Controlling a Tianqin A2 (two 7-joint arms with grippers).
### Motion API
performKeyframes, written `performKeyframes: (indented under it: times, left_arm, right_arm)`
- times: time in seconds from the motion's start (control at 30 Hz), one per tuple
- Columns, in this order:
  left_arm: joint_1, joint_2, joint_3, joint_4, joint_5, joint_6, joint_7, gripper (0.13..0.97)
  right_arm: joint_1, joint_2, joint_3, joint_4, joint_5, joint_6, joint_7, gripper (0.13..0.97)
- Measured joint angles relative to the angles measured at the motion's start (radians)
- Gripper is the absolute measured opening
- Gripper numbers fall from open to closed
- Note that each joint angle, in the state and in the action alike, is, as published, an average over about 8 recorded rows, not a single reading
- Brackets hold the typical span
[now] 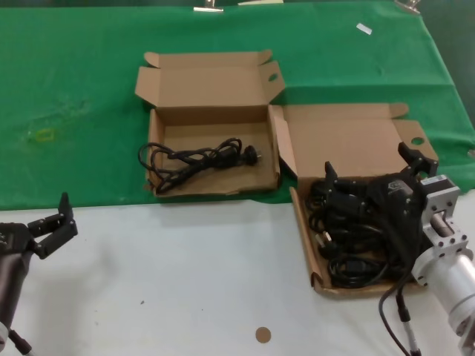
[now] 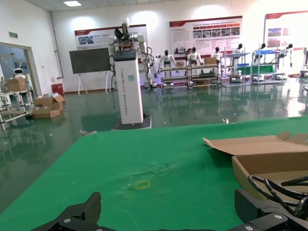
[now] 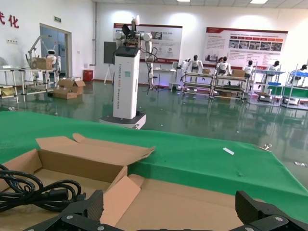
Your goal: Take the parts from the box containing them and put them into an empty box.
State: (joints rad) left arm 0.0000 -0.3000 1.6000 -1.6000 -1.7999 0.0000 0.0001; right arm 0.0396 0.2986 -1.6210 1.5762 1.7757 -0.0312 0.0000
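Right claw [image 1: 369, 173] hangs wide open and empty above a tangled heap of black power cords [image 1: 355, 236] in the near cardboard box [image 1: 306, 236], which sits on the white surface [image 1: 185, 274] with its lid lying back on the green cloth [image 1: 82, 96]. Beside it to the left, on the cloth, a second open box [image 1: 273, 159] holds one coiled cord [image 1: 194, 160]. Left claw [image 1: 56, 220] waits low at the surface's near left, fingers spread, gripping nothing.
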Motion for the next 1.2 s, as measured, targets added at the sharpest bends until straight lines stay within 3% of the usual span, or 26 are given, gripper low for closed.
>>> performKeyframes:
  times: [1.2]
  left_arm:
    - [0.000,0.000,0.000,0.000,0.000,0.000,0.000,0.966]
  right_arm:
    - [0.000,0.000,0.000,0.000,0.000,0.000,0.000,0.966]
